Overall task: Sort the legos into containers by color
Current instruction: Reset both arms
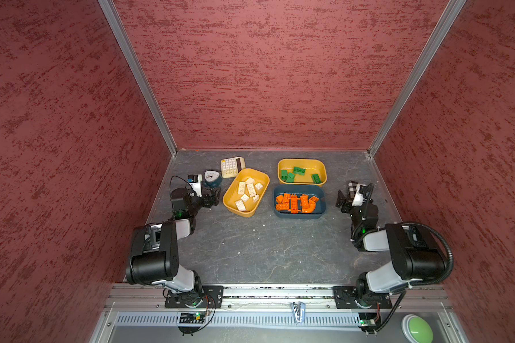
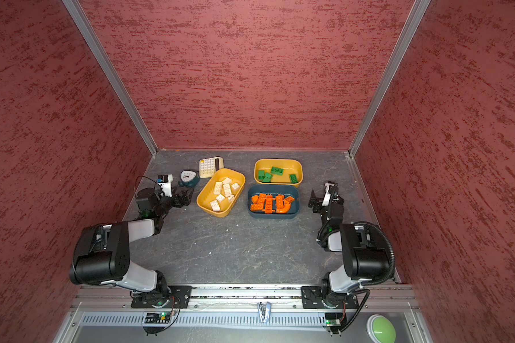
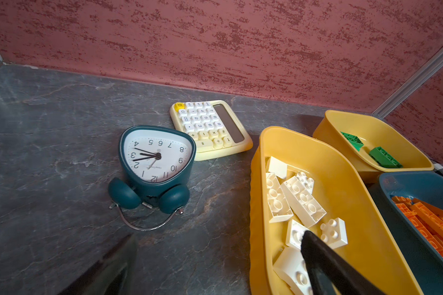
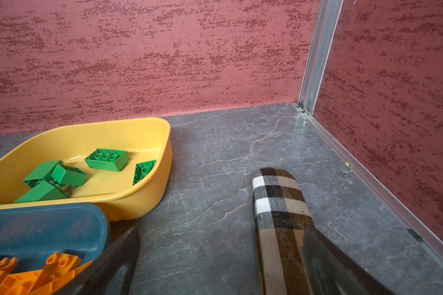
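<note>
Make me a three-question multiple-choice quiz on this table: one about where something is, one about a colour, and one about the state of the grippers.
1. Where does the alarm clock lie?
A. inside a tray
B. on the table beside the calculator
C. against the back wall

2. What colour are the bricks in the teal tray?
A. green
B. white
C. orange

3. How do the left gripper and the right gripper stand?
A. both open
B. both shut on bricks
C. left shut, right open

Answers:
1 B, the clock lies face up on the table next to the calculator.
2 C, only orange ones lie in it.
3 A, the wrist views show the fingers spread wide with no brick between them.
</note>
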You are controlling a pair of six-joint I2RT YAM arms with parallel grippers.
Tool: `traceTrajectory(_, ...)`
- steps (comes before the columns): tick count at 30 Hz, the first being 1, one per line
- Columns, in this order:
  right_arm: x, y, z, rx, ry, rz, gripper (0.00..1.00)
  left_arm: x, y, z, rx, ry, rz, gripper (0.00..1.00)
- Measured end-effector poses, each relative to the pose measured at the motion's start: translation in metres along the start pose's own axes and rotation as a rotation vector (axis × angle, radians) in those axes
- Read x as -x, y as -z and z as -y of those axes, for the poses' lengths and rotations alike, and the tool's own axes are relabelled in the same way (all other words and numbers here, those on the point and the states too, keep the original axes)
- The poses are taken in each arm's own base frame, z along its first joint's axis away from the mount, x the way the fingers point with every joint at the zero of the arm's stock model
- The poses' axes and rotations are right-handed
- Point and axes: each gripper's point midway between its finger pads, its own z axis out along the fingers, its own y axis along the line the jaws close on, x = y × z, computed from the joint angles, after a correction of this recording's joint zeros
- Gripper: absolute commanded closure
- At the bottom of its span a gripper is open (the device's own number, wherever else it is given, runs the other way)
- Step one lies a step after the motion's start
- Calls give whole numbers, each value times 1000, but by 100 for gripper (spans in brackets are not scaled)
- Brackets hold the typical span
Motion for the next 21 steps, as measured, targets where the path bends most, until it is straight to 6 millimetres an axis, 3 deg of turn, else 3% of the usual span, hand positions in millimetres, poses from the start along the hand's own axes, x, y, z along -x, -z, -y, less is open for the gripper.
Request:
traceTrajectory(11,0,0,0,0,0,0,1,-12,-1,9,14,-55,-10,1)
traceTrajectory(21,0,0,0,0,0,0,1,-10,-1,7,30,-65,-2,0)
